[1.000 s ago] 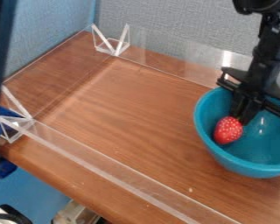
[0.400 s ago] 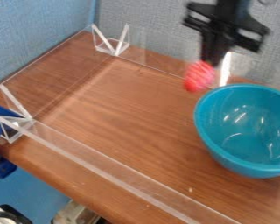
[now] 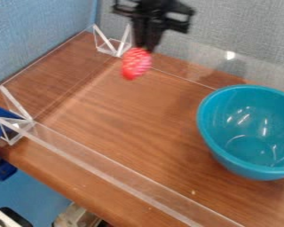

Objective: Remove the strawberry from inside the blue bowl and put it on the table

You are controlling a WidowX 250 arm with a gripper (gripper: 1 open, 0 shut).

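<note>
The strawberry [image 3: 135, 64], small and red, hangs in the air over the back middle of the table [image 3: 121, 115], held from above by my gripper [image 3: 141, 49], which is shut on it. The black fingers [image 3: 149, 35] point straight down from the top of the view. The blue bowl [image 3: 251, 133], teal and glossy, stands at the right of the table with nothing inside it. The strawberry is well to the left of the bowl and clear of its rim.
Low clear acrylic walls [image 3: 74, 155] edge the tabletop, with clear corner brackets at the back [image 3: 113, 40] and at the left [image 3: 14, 124]. A blue-grey wall stands behind the table.
The gripper lifted the strawberry out of the bowl and carried it up and to the left, from above the bowl to over the table's back middle. The bowl stayed put.
</note>
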